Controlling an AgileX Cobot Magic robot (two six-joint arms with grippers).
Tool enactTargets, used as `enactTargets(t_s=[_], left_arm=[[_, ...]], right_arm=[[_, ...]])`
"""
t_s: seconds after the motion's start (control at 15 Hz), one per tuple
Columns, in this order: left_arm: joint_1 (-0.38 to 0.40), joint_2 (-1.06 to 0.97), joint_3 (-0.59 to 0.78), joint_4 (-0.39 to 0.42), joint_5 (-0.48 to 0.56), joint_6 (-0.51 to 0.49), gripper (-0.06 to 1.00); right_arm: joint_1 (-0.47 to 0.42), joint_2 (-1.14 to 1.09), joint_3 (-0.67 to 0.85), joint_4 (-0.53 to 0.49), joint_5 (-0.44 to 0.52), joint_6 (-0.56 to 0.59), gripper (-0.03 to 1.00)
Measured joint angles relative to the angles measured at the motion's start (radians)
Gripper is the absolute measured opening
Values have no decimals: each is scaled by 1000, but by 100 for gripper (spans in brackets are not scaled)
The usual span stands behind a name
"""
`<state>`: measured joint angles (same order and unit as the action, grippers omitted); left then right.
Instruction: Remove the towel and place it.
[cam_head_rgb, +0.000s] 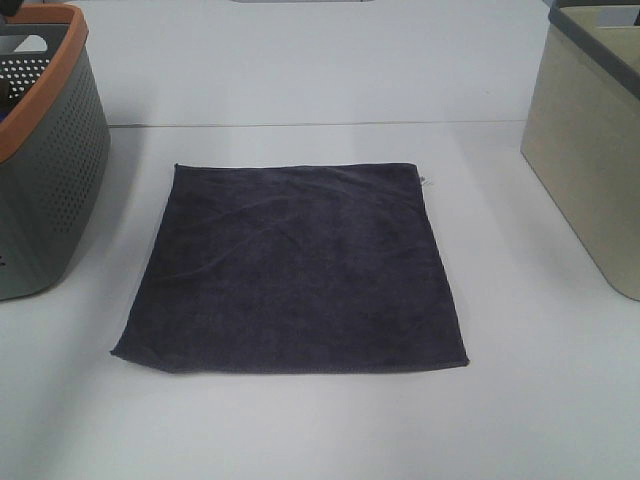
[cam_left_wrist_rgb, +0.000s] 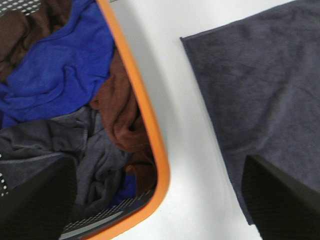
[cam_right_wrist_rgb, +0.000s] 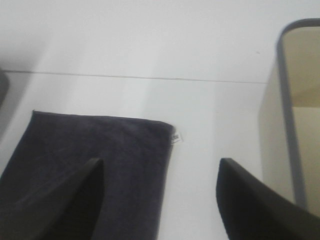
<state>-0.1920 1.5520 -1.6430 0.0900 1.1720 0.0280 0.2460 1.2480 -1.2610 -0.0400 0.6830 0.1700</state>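
One towel (cam_head_rgb: 295, 270), dark charcoal and soft, lies spread flat on the white table (cam_head_rgb: 300, 430) between a grey basket with an orange rim (cam_head_rgb: 50, 60) at the left and a beige bin (cam_head_rgb: 590, 150) at the right. The left pincer stands wide, the right part open, and both hold nothing: the left gripper (cam_left_wrist_rgb: 160, 200) hangs over the basket's edge, the right gripper (cam_right_wrist_rgb: 160, 195) over the towel's far right corner by the white tag (cam_right_wrist_rgb: 175, 137). Light and limp, the cloth would likely sag when lifted; pinching an edge or corner looks best
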Motion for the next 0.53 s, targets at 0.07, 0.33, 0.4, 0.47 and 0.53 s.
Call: enactTargets(t_s=[0.07, 0.33, 0.4, 0.47, 0.53], left_arm=[[46, -5, 0, 1, 1, -5, 84], [222, -23, 3, -50, 17, 49, 84], [231, -47, 28, -77, 17, 60, 84], [231, -88, 69, -90, 17, 66, 84], [231, -153, 132, -90, 12, 67, 84]], right_arm=[[-58, 0, -8, -8, 34, 20, 65], [-216, -1, -17, -19, 199, 27, 65], [-221, -7, -17, -19, 262, 22, 65], [-221, -20, -17, -11, 325, 17, 65], [-221, -51, -13, 3, 370, 9, 65]])
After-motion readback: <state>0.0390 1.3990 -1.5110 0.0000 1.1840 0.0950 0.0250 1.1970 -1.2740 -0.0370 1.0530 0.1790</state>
